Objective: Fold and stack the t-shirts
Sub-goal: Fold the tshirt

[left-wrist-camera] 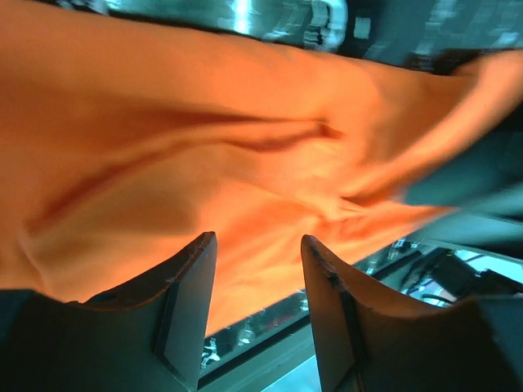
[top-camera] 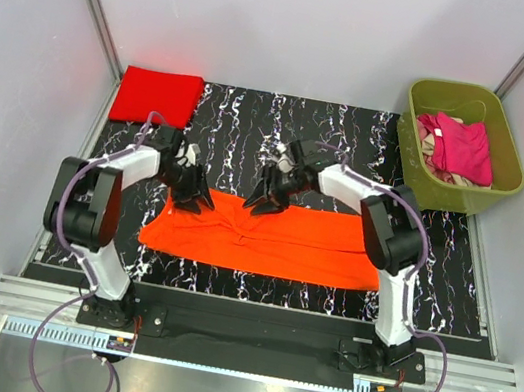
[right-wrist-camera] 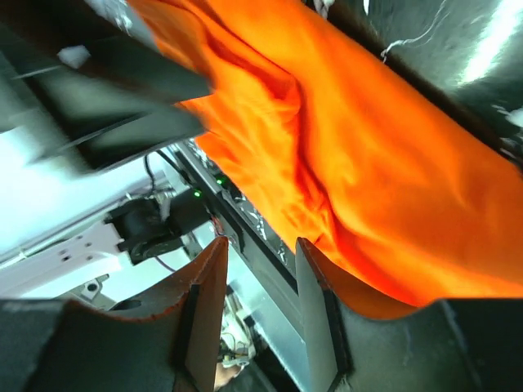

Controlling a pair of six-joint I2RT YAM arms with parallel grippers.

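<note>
The left gripper (top-camera: 194,193) stands open with nothing between its jaws; in its wrist view the two dark fingers (left-wrist-camera: 185,304) are spread, and orange cloth and a strip of table edge show through the gap. Whether the tips touch the cloth cannot be told. The right gripper (top-camera: 263,199), just to its right, is open as well, its fingers (right-wrist-camera: 203,304) spread and empty. Both hang over the far edge of the orange t-shirt (top-camera: 274,244): the left one over its far left corner, the right one over the middle of that edge. From there the shirt lies flat as a wide band toward the arm bases and out past the right gripper, creased near its middle, on the black marbled table (top-camera: 354,136). Far beyond the left gripper and to its left, well apart, a folded red t-shirt (top-camera: 159,97) lies at the table's corner. Far to the right of the right gripper, a green bin (top-camera: 508,184) holds a pink garment (top-camera: 465,149).
</note>
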